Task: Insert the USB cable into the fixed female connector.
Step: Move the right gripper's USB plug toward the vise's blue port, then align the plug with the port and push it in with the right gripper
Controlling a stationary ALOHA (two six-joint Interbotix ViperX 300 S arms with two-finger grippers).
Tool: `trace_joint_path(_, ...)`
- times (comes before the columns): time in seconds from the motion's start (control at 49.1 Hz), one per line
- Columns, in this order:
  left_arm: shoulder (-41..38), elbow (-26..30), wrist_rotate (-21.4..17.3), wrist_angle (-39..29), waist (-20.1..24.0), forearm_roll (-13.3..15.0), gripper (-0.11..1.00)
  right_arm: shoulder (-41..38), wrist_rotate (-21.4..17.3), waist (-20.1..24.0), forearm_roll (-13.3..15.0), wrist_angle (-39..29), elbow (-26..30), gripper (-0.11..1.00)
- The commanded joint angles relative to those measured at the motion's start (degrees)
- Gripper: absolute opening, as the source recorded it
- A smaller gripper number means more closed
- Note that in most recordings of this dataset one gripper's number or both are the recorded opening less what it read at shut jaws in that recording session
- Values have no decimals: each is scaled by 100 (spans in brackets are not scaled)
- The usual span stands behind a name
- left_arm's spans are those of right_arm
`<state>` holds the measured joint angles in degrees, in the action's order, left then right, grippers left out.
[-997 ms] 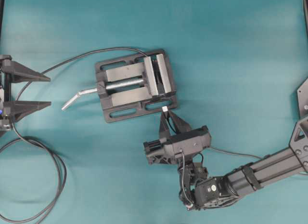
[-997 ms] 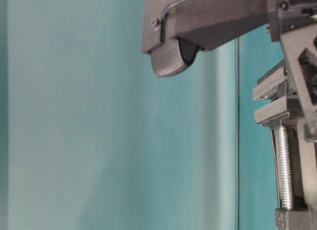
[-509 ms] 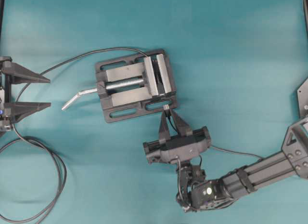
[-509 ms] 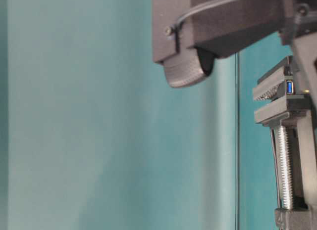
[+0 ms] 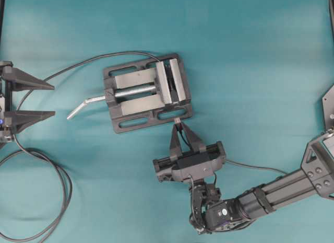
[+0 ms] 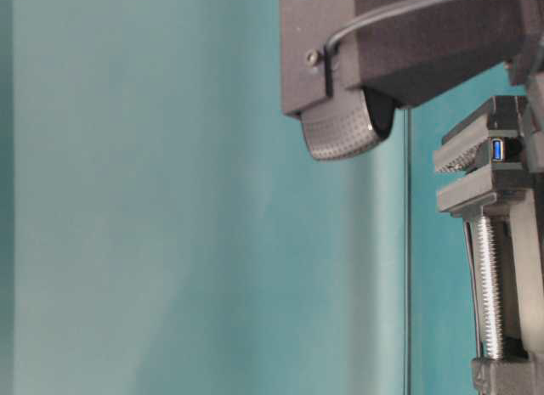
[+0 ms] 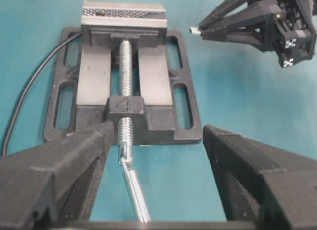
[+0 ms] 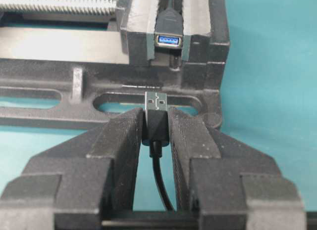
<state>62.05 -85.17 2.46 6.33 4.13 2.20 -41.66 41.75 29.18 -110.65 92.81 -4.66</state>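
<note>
Our right gripper (image 8: pixel 156 122) clamped on the USB cable (image 8: pixel 156 111) plug, metal tip pointing at the fixed female connector (image 8: pixel 168 38) with its blue socket, which we see pinched between the vise (image 5: pixel 147 92) jaws, plug just short of the vise base, our left gripper (image 5: pixel 42 99) spread wide at the table (image 5: pixel 250 60) edge
</note>
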Motion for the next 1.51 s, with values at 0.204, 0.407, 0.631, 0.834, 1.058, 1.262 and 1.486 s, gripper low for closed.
trace_joint_path(0.204, -26, 26, -70, 44, -18, -18, 88, 237, 0, -149, 123, 88, 105, 20)
trace_joint_path(0.407, -26, -9, -70, 44, -9, -9, 88, 325, 9, -220, 114, 88, 70, 20)
trace_joint_path(0.631, -26, -9, -70, 53, -9, -9, 88, 483, 88, -229, 114, 97, -9, 20)
trace_joint_path(0.834, -26, -9, -70, 53, -18, -18, 88, 536, 149, -281, 123, 79, -35, 20)
trace_joint_path(1.058, -26, 0, -70, 53, -9, -18, 88, 536, 123, -308, 114, 44, -105, 20)
trace_joint_path(1.262, -26, 18, -70, 53, -9, -18, 89, 527, 114, -352, 114, -35, -105, 20)
trace_joint_path(1.486, -26, 18, -70, 53, -9, -9, 88, 527, 132, -396, 114, -79, -114, 20)
